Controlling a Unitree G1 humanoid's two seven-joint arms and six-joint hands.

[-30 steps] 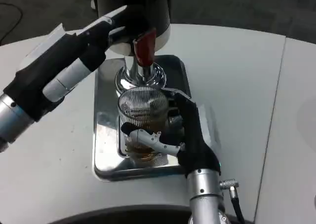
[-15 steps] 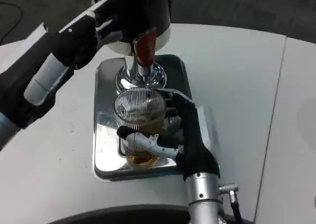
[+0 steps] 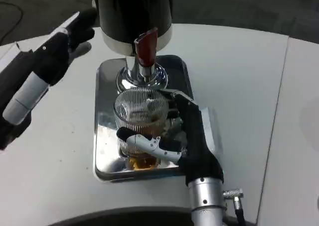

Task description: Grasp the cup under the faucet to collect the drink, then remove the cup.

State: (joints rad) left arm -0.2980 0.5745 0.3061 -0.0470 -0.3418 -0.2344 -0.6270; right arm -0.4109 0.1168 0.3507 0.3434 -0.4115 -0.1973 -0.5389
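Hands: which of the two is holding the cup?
The right hand: its fingers wrap the ribbed glass cup over the metal tray under the red tap lever. The left hand hangs apart, touching nothing.

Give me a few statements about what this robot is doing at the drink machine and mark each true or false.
1. The right hand grips the ribbed glass cup. True.
2. The cup is empty. False: brown drink shows in its lower part.
3. The cup stands on the bare white table. False: it is over the shiny metal tray under the faucet.
4. The left hand holds the red lever. False: it is off to the side of the dispenser, apart from the lever.
5. The lever sits above the faucet. True.
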